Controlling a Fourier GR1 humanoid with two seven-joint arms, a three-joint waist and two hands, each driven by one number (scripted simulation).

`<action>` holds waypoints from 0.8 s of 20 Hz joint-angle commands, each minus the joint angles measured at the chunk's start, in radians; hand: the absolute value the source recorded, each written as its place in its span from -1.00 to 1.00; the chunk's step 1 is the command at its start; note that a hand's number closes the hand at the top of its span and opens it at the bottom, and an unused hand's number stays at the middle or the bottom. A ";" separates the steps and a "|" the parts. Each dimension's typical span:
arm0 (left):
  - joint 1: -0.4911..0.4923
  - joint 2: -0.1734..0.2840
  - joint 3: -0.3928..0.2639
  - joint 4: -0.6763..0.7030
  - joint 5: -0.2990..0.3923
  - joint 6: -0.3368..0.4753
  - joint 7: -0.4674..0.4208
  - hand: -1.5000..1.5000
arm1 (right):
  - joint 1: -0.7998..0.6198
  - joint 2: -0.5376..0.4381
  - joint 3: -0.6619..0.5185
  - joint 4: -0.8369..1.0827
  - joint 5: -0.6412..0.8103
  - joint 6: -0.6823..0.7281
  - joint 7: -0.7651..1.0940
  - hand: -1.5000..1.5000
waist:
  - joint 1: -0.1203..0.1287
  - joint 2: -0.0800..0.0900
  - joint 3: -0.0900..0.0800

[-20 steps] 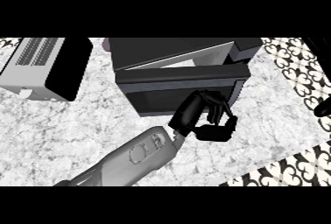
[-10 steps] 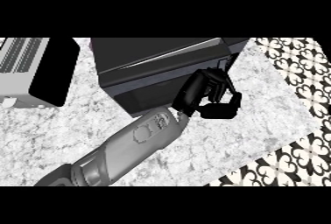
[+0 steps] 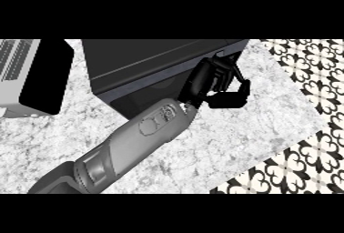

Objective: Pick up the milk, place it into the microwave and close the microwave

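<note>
Rising from the lower left of the head view, 1 grey forearm [image 3: 134,145] crosses the marble counter [image 3: 269,123] on a diagonal and ends in a black hand [image 3: 214,82] set against the right end of the microwave [image 3: 154,68]. Which hand this is cannot be told for sure: it enters at the left, but it could be the right arm reaching across; I judge it the left, and no other hand shows. Its fingers [image 3: 232,98] are bent, with the thumb below and the rest above, and nothing can be seen between them, so they appear curled on nothing while the back of the hand lies against the microwave's dark front. The milk is not visible anywhere on the counter, and whether it sits inside the microwave cannot be seen from here. Judging by that, the pick and the placing look done, and the closing of the door is the step in hand; whether the door is fully shut cannot be told, since the dark front shows no plain gap. Farther off, toward the counter's far left corner, stands a light grey appliance [image 3: 20,73] with a black panel [image 3: 47,77]. Beyond the counter's right edge runs a patterned floor [image 3: 302,73].
</note>
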 commanded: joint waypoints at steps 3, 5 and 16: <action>-0.069 -0.007 0.015 0.052 0.035 0.011 -0.005 1.00 | -0.034 -0.025 -0.007 0.006 -0.027 0.033 0.011 -1.00 | -0.024 0.005 0.002; -0.058 -0.007 0.002 0.049 0.039 0.018 -0.024 1.00 | -0.043 -0.033 -0.009 0.014 -0.030 0.040 0.016 -1.00 | -0.016 0.014 0.002; -0.071 -0.007 -0.017 0.040 0.076 0.065 -0.046 1.00 | -0.083 -0.064 -0.020 0.041 -0.063 0.060 0.048 -1.00 | -0.029 0.023 0.004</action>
